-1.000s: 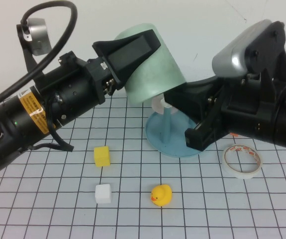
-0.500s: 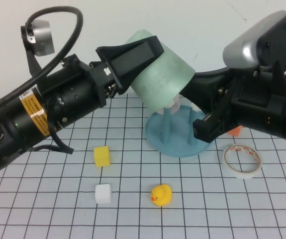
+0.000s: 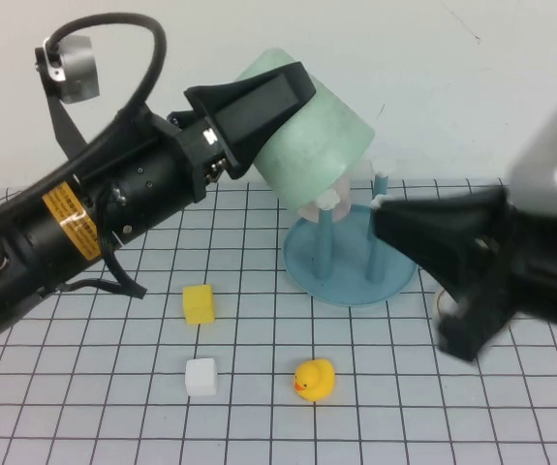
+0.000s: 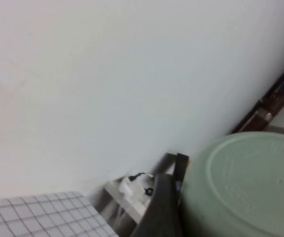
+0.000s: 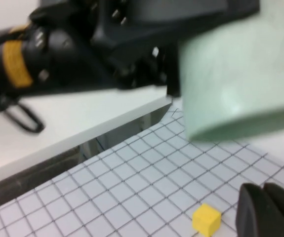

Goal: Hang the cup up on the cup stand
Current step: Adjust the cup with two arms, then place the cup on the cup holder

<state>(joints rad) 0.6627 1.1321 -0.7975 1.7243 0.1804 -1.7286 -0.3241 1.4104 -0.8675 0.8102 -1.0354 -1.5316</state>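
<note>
Right pincer [image 3: 394,218] crowding cup stand [image 3: 351,276], cup [image 3: 312,145] above pegs, open grid mat [image 3: 94,407] lower left.

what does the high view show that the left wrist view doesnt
Only the high view shows the blue cup stand, the rubber duck, the yellow block, the white block, and the right gripper with its fingers shut beside the stand. Only the left wrist view shows the cup's flat bottom face-on, against a bare wall. Both show the green cup, tilted above the stand and held by the left gripper, and the gridded table.
</note>
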